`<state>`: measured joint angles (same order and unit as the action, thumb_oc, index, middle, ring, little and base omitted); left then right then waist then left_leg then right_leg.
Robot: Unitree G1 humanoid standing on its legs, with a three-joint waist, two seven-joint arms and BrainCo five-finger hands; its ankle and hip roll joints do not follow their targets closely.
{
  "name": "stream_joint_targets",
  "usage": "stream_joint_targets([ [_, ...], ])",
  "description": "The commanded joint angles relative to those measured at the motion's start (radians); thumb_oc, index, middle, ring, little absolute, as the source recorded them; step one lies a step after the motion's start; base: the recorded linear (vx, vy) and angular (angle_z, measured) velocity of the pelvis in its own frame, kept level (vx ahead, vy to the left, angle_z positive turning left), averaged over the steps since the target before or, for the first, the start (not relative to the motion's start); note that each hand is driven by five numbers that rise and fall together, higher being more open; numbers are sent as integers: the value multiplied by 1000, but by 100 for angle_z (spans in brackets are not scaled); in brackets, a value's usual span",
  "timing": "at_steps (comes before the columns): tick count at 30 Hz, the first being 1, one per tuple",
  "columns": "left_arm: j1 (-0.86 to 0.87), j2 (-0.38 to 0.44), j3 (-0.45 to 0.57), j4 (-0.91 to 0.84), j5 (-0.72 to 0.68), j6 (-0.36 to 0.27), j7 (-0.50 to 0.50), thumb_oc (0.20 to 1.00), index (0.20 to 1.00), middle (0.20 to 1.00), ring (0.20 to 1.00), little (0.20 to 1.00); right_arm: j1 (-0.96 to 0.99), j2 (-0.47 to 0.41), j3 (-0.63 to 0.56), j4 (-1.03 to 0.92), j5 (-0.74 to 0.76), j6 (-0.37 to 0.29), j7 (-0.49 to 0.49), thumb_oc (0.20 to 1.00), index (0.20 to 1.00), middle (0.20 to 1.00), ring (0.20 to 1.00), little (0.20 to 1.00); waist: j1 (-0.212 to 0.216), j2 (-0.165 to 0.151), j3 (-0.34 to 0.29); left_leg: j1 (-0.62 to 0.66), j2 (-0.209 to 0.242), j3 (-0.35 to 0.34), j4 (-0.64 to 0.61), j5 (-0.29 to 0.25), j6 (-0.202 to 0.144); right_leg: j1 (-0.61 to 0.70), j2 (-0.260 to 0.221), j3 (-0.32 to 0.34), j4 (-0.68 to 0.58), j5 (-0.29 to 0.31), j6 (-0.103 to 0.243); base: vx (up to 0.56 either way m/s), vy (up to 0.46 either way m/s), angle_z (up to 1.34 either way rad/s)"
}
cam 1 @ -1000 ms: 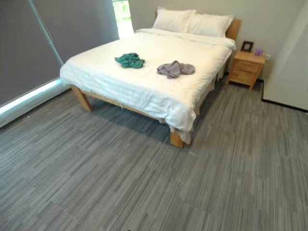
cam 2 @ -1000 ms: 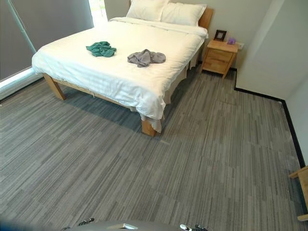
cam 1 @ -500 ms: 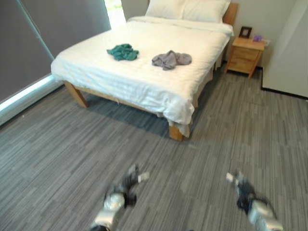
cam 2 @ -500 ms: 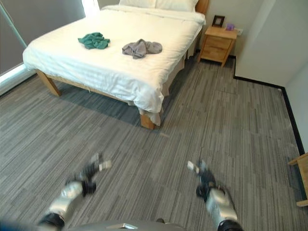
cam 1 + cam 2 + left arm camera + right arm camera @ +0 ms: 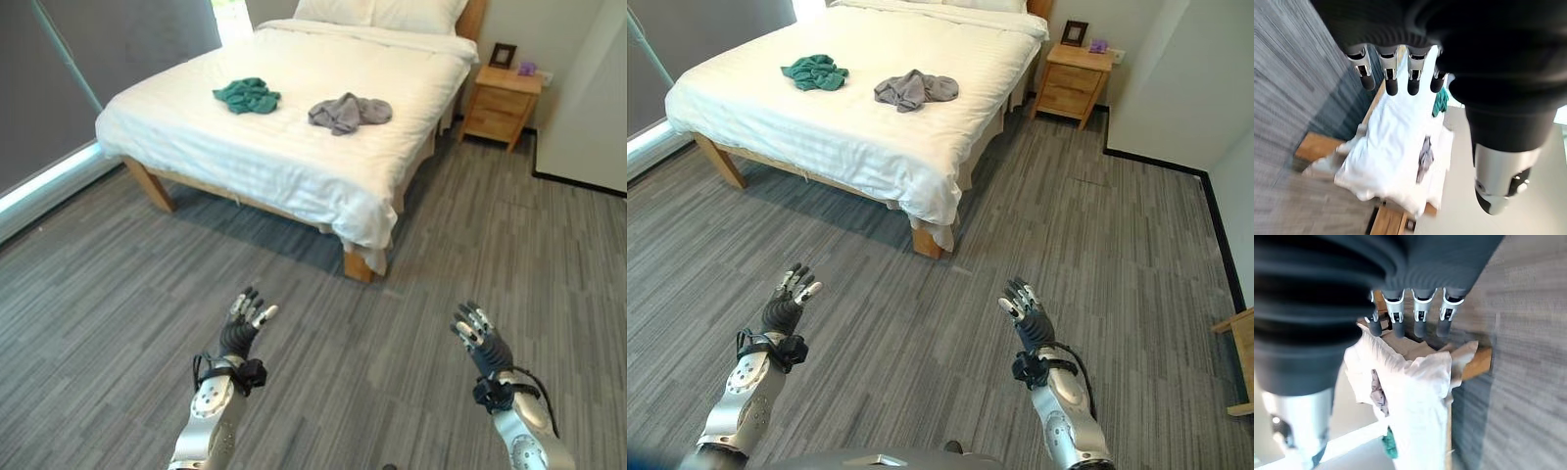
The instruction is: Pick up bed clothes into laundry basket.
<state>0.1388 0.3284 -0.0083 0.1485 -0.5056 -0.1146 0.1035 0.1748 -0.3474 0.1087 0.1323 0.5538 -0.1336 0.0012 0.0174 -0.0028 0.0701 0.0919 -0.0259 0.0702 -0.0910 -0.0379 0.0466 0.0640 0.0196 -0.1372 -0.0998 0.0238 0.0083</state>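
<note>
green cloth (image 5: 247, 95) crumpled | grey cloth (image 5: 348, 112) crumpled | both on bed (image 5: 294, 147)

Bed ahead, two robot hands over the floor before it.

The bed (image 5: 294, 147) stands ahead and to the left on the floor (image 5: 118, 323). Two bunches of clothes lie on it, well apart from its foot: one garment (image 5: 247, 95) to the left, the other garment (image 5: 349, 112) to its right, near each other but not touching. Pillows (image 5: 392, 12) lie at the far end. A nightstand (image 5: 500, 101) stands right of the bed's head, against the far wall. The left robot hand (image 5: 245, 328) and right robot hand (image 5: 478, 338) hang above the floor, well short of the bed, well apart from each other.
</note>
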Motion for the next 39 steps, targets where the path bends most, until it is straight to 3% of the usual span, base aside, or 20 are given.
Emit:
stream_joint_targets([
  [1, -26, 95, 58, -19, 121, -70, 12, 1000, 1000, 1000, 1000, 1000, -63, 20, -45, -39, -68, -58, -12, 1000, 1000, 1000, 1000, 1000, 21, -66, -13, -16, 6, -65, 4, -7, -36, 4, -154, -10, 20, 21, 150, 38, 87, 0],
  [7, -40, 102, 112, -24, 133, -76, 49, 1000, 1000, 1000, 1000, 1000, -109, 31, -28, -45, -66, -51, -13, 1000, 1000, 1000, 1000, 1000, 42, -71, 10, -31, -26, -62, 7, -20, -5, -46, -197, 1, 111, 26, 174, 41, 139, -1],
  [9, -55, 99, 109, -19, 128, -79, 54, 1000, 1000, 1000, 1000, 1000, -110, 28, -17, -53, -78, -47, -9, 1000, 1000, 1000, 1000, 1000, 44, -65, 25, -29, -39, -75, 21, -29, 9, -81, -218, 8, 209, 36, 178, 30, 179, -6],
  [12, -75, 105, 97, -15, 154, -73, 56, 1000, 1000, 1000, 1000, 1000, -106, 32, 2, -65, -96, -45, -1, 1000, 1000, 1000, 1000, 1000, 34, -43, 56, -15, -55, -86, 44, -52, 38, -184, -261, -7, 447, 129, 171, 47, 238, 2],
  [13, -74, 104, 95, -21, 165, -72, 52, 1000, 1000, 1000, 1000, 1000, -101, 33, 8, -66, -105, -43, 3, 1000, 1000, 1000, 1000, 1000, 28, -32, 62, -3, -57, -92, 47, -60, 45, -215, -266, -7, 517, 133, 167, 144, 216, 7],
  [15, -78, 99, 93, -19, 171, -73, 51, 1000, 1000, 1000, 1000, 1000, -94, 37, 0, -72, -108, -41, 6, 1000, 1000, 1000, 1000, 1000, 6, -12, 76, 23, -42, -110, 51, -64, 44, -291, -237, -10, 552, 114, 162, 237, 140, 22],
  [18, -75, 88, 97, -25, 157, -77, 40, 1000, 1000, 1000, 1000, 1000, -64, 33, -27, -81, -79, -45, 15, 1000, 1000, 1000, 1000, 1000, -48, 4, 75, 118, -21, -156, 34, -87, 21, -372, -171, -47, 427, 59, 144, 400, 20, 22],
  [21, -79, 87, 95, -13, 170, -76, 24, 1000, 1000, 1000, 1000, 1000, -26, 27, -54, -76, -71, -50, 18, 1000, 1000, 1000, 1000, 1000, -106, -5, 67, 212, -15, -215, 11, -113, -7, -418, -97, -66, 188, 124, 159, 507, -40, 52],
  [23, -80, 81, 98, -9, 176, -75, 17, 1000, 1000, 1000, 1000, 1000, -17, 26, -61, -75, -77, -47, 21, 1000, 1000, 1000, 1000, 1000, -119, -4, 64, 244, -5, -226, 4, -118, -18, -425, -87, -107, 115, 159, 166, 361, -27, 69],
  [25, -84, 62, 91, -7, 196, -74, 13, 1000, 1000, 1000, 1000, 1000, -5, 24, -75, -78, -79, -44, 29, 1000, 1000, 1000, 1000, 1000, -147, -6, 46, 297, 3, -257, 36, -126, -45, -451, -103, -208, 68, 202, 171, 617, -62, 65],
  [27, -69, 56, 80, -19, 210, -77, 5, 1000, 1000, 1000, 1000, 1000, 14, 20, -75, -93, -75, -46, 38, 1000, 1000, 1000, 1000, 1000, -149, 8, 24, 293, 27, -247, 147, -65, -88, -402, -81, -202, 100, 192, 129, 594, -72, 44],
  [28, -66, 51, 65, -18, 208, -78, -2, 1000, 1000, 1000, 1000, 1000, 10, 15, -71, -75, -78, -48, 31, 1000, 1000, 1000, 1000, 1000, -154, 24, 18, 261, 35, -234, 246, 37, -141, -375, -58, -185, 104, 184, 113, 427, -51, 70],
  [30, -91, 35, 43, -15, 154, -76, 3, 1000, 1000, 1000, 1000, 1000, -23, 5, -67, -66, -19, -62, -1, 1000, 1000, 1000, 1000, 1000, -147, 11, 27, 86, 23, -162, 632, 250, -242, -285, -67, -174, 116, 144, 66, 491, -128, 48],
  [31, -95, 36, 40, -24, 127, -76, -1, 1000, 1000, 1000, 1000, 1000, -31, 11, -65, -71, 35, -71, -3, 1000, 1000, 1000, 1000, 1000, -130, -6, 45, -14, 21, -122, 774, 271, -235, -232, -69, -160, 106, 113, 39, 569, -320, 35],
  [32, -110, 52, 20, -34, 134, -70, 0, 1000, 1000, 1000, 1000, 1000, -44, 7, -60, -50, 69, -76, -20, 1000, 1000, 1000, 1000, 1000, -90, -41, 92, -207, 44, -28, 968, 250, -197, -137, -72, -134, 88, 49, 0, 357, -251, 1],
  [33, -112, 53, 19, -33, 134, -70, 0, 1000, 1000, 1000, 1000, 1000, -46, 8, -60, -50, 69, -76, -20, 1000, 1000, 1000, 1000, 1000, -89, -43, 92, -212, 43, -27, 971, 251, -196, -140, -74, -134, 88, 51, 0, 356, -214, -43],
  [35, -141, 58, 11, -35, 118, -69, 11, 1000, 1000, 1000, 1000, 1000, -50, -3, -67, -56, 58, -65, -40, 1000, 1000, 1000, 1000, 1000, -51, -49, 117, -328, 84, 7, 912, 199, -157, -72, -74, -102, 69, 28, 4, 425, -12, -55],
  [36, -136, 52, 16, -40, 101, -78, 7, 1000, 1000, 1000, 1000, 1000, -25, 0, -75, -80, 65, -63, -19, 1000, 1000, 1000, 1000, 1000, -33, -39, 108, -378, 134, 40, 749, 175, -147, -23, -78, -89, 51, 5, 19, 444, 48, -31],
  [37, -136, 52, 16, -40, 101, -78, 7, 1000, 1000, 1000, 1000, 1000, -24, 0, -76, -80, 65, -63, -19, 1000, 1000, 1000, 1000, 1000, -33, -43, 106, -377, 129, 43, 741, 181, -145, -25, -83, -89, 51, 7, 20, 510, 108, -33],
  [39, -126, 53, 19, -45, 105, -85, 1, 1000, 1000, 1000, 1000, 1000, 3, -9, -90, -81, 34, -57, -10, 1000, 1000, 1000, 1000, 1000, -23, -29, 88, -363, 163, 52, 524, 184, -140, 8, -96, -71, 49, -25, 42, 422, 192, -51],
])
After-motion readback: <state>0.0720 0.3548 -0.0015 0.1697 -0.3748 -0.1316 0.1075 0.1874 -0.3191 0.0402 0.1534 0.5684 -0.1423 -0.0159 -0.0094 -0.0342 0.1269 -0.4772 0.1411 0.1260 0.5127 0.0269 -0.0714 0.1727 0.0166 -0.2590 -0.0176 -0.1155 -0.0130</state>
